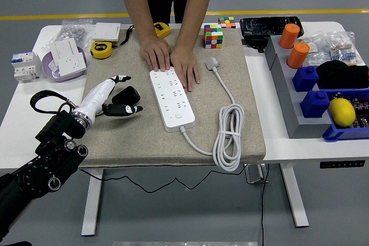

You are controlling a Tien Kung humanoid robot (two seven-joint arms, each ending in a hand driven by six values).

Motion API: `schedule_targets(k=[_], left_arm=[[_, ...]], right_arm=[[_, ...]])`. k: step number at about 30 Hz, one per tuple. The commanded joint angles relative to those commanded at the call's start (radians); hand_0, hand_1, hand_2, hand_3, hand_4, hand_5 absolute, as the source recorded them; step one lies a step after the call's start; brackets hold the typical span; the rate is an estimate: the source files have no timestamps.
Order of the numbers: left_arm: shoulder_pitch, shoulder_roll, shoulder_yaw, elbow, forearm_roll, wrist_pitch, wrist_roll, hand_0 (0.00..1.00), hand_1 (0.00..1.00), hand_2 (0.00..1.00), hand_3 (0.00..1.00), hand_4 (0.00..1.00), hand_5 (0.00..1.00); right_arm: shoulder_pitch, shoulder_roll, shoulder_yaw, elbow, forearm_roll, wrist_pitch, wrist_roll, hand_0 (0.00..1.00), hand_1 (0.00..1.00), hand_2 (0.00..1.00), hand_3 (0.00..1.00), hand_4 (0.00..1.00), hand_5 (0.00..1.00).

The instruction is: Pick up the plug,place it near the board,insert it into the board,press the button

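Note:
A white power strip lies on the beige mat, its button near the close end. Its white cable coils at the right and ends in a white plug lying on the mat, right of the strip's far end. A person's two hands press flat on the strip's far end. My left hand hovers over the mat left of the strip, fingers spread, holding nothing. The right arm is out of sight.
Tape measures, wall sockets and a breaker sit at the far left. Rubik's cubes stand at the mat's far edge. Grey and blue bins with orange cylinders and a lemon fill the right side.

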Motion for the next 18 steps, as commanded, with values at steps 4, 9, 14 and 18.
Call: schedule_targets(k=[4, 9, 14, 18], left_arm=[[-0.006, 0.0, 0.01, 0.022, 0.027, 0.017, 0.0, 0.86, 0.842, 0.728, 0.744, 0.998, 0.333], [-0.012, -0.006, 0.011, 0.054, 0.078, 0.042, -0.007, 0.775, 0.76, 0.682, 0.724, 0.998, 0.339], [-0.016, -0.01, 0.008, 0.067, 0.1, 0.068, -0.015, 0.692, 0.667, 0.639, 0.696, 0.998, 0.342], [-0.019, -0.01, 0.008, 0.076, 0.115, 0.095, -0.021, 0.628, 0.623, 0.591, 0.646, 0.998, 0.348]], right_arm=[[-0.001, 0.0, 0.0, 0.0, 0.0, 0.0, 0.0, 0.963, 0.897, 0.85, 0.876, 0.998, 0.936], [-0.002, -0.001, 0.002, 0.0, -0.003, 0.0, 0.0, 0.962, 0.898, 0.85, 0.875, 0.998, 0.938], [-0.001, -0.001, 0.005, 0.0, -0.004, -0.001, -0.001, 0.961, 0.898, 0.85, 0.875, 0.998, 0.938], [-0.002, -0.001, 0.005, 0.0, -0.005, -0.001, 0.0, 0.961, 0.899, 0.849, 0.874, 0.998, 0.94]])
